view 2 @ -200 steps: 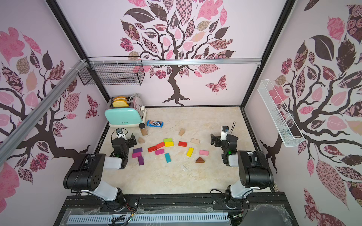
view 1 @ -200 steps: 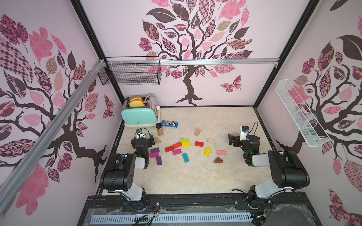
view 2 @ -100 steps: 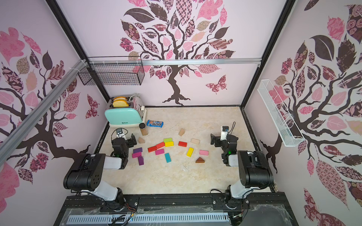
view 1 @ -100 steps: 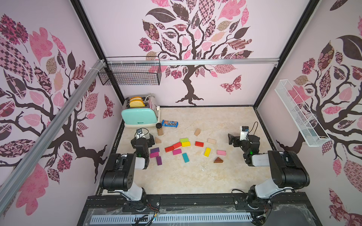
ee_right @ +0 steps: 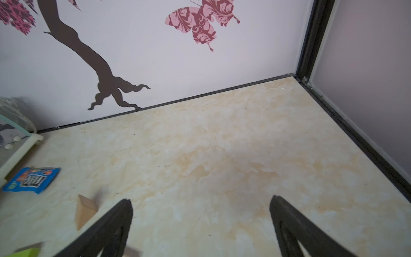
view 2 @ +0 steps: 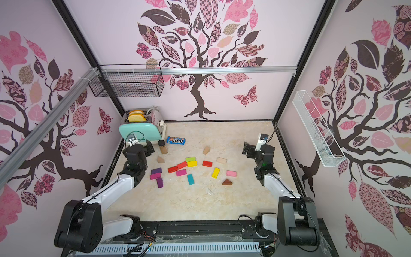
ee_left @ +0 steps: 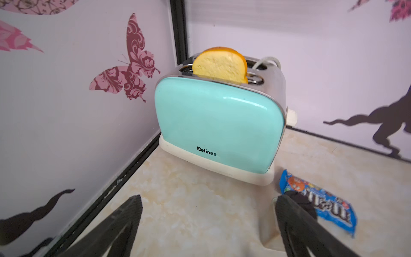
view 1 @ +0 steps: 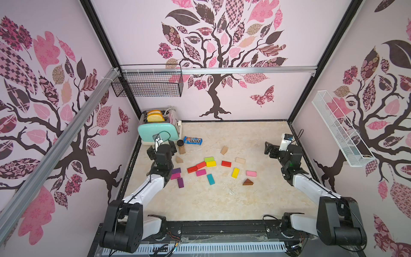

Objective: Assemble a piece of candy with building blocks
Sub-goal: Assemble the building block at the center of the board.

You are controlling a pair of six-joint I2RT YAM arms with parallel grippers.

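Building blocks (view 1: 210, 164) lie loose on the bench (view 1: 200, 204), out in front of the toaster (view 1: 158, 133) and off to its side. The left arm (view 1: 153, 184) covers one end of a magenta block (view 1: 175, 176). Left jaws stand wide apart just in front of the toaster, holding nothing. One black tip hides part of the blue candy packet (ee_left: 322, 208) beside the toaster. Right jaws stand wide apart too, empty, far across the bench from the toaster. The right wrist view catches a tan triangle (ee_right: 85, 210), a cut-off green block (ee_right: 24, 252), the blue candy packet and the toaster's corner.
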